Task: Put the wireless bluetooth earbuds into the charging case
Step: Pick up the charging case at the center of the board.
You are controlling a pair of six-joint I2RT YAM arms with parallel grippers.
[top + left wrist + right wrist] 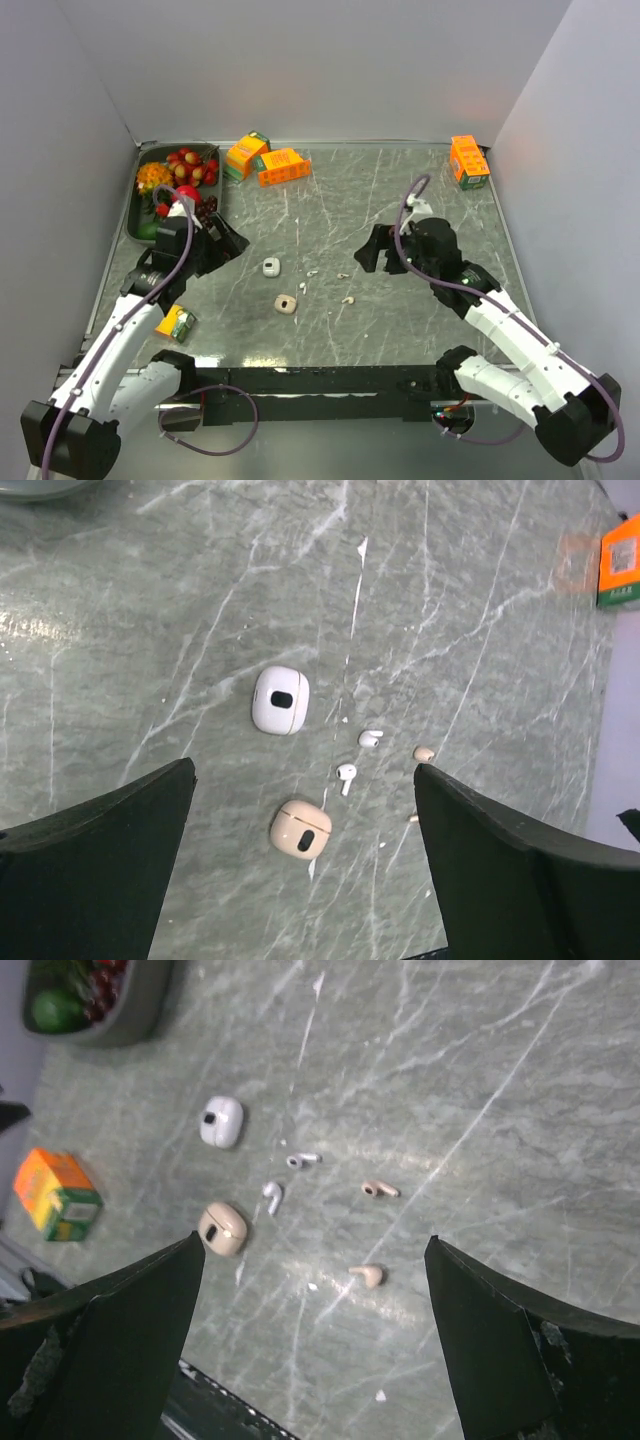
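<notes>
The white earbuds [272, 1195] lie loose in the middle of the desk [400, 190], towards its near edge. They are just right of the white case [221, 1122] and the beige case [222, 1228], and the beige earbuds [379, 1190] lie a little further right. The cluster sits between the arms: the cases are nearer the left pincer [236, 241], the beige earbuds nearer the right pincer [366, 249], and the white ones are about midway. In the right wrist view one white stem lies crosswise to the other, so each will likely need its own wrist angle. Both pincers stand wide, holding and touching nothing.
</notes>
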